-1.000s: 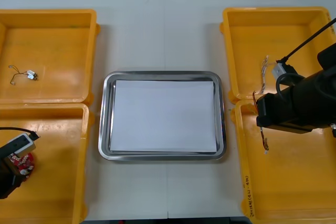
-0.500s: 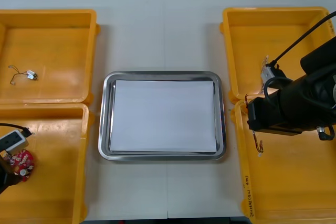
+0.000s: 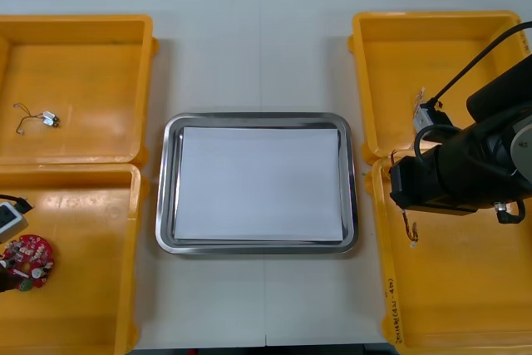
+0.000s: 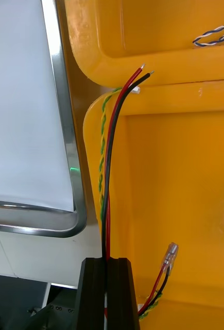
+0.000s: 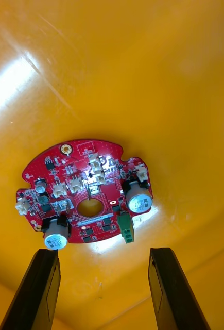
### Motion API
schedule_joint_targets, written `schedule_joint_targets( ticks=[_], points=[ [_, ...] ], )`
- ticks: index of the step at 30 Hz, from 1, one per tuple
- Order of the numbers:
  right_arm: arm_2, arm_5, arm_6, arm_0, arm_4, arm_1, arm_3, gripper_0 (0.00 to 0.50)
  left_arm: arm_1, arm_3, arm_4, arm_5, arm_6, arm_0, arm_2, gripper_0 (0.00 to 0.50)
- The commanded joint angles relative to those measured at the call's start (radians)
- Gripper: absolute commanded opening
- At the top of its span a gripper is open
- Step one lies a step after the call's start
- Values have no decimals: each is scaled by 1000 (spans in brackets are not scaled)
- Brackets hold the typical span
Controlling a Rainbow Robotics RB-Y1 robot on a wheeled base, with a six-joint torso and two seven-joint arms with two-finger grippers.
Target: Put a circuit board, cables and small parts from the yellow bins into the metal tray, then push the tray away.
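My right gripper (image 4: 109,268) is shut on a bundle of cables (image 4: 107,170): a red and black pair and a twisted yellow and green one. It hangs over the inner rim of the near right yellow bin (image 3: 465,297), beside the metal tray (image 3: 165,205), which is white inside. In the front view a cable end (image 3: 408,229) dangles under that gripper (image 3: 406,204). My left gripper (image 5: 104,252) stands open just above the round red circuit board (image 5: 86,198), which lies flat in the near left bin (image 3: 91,288). The board (image 3: 26,258) sits at that bin's left side.
A small metal part with wires (image 3: 37,116) lies in the far left bin (image 3: 83,31). A twisted blue and white cable (image 4: 214,35) lies in the far right bin (image 3: 399,47). The tray's rim (image 4: 65,154) runs close beside the held cables.
The left arm has drawn back toward the table's left edge, uncovering the circuit board. The right arm shifted left toward the tray with the cables and has since held nearly still.
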Motion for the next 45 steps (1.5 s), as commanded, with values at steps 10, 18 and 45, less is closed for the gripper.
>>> schedule_joint_targets(
  ticks=[10, 18, 45],
  points=[
    [32, 5, -33, -28, 45, 5, -4, 0, -12, -23, -44, -18, 148, 51, -69, 500],
    [32, 5, -33, -28, 41, 5, -4, 0, -12, 14, -68, -49, 160, 51, -101, 500],
    [32, 5, -39, -28, 36, 5, -4, 0, -12, 89, -97, -95, 154, 49, -139, 488]
  ],
)
